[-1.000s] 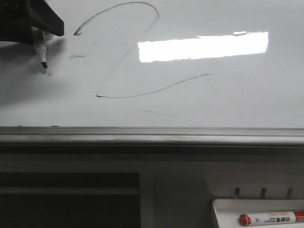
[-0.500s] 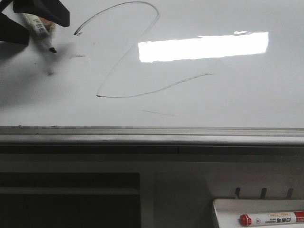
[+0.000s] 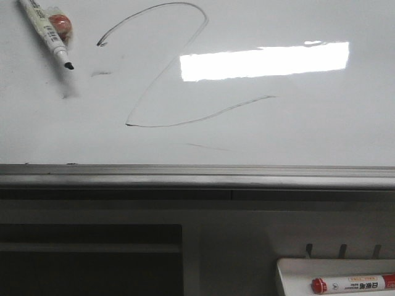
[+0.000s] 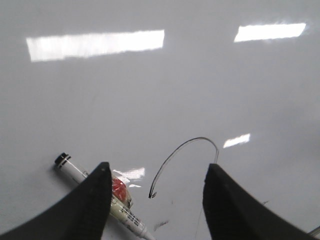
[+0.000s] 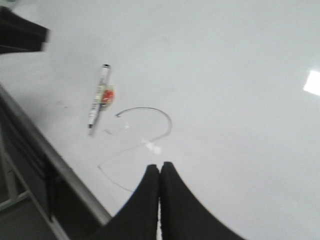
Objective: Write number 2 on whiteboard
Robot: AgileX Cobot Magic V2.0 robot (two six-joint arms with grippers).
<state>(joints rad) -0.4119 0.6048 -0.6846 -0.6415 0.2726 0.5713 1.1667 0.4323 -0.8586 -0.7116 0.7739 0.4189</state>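
The number 2 [image 3: 166, 68] stands complete on the whiteboard [image 3: 296, 135]: a rounded top loop, a long diagonal and a wavy base stroke that ends just under the bright rectangular light reflection [image 3: 264, 60]. The marker [image 3: 48, 32] that presumably drew it lies flat on the board beside the start of the loop, uncapped, its dark tip pointing down towards the grey bottom rail, with a small red object [image 3: 60, 24] touching its barrel. The left gripper [image 4: 156, 200] hangs above this spot in its own wrist view, jaws wide apart and holding nothing, the marker partly under one finger. The right gripper [image 5: 160, 185] is off to the side of the digit, jaws pressed together and empty. Judging from this, the writing itself is done and the step in hand is the release and withdrawal. Little seems left: the next move calls for lifting both arms clear without brushing the fresh ink or nudging the marker so its tip drags across the board. A second, red-capped marker [image 3: 352, 284] sits in the small white tray [image 3: 290, 271] below the rail, well apart from the digit.
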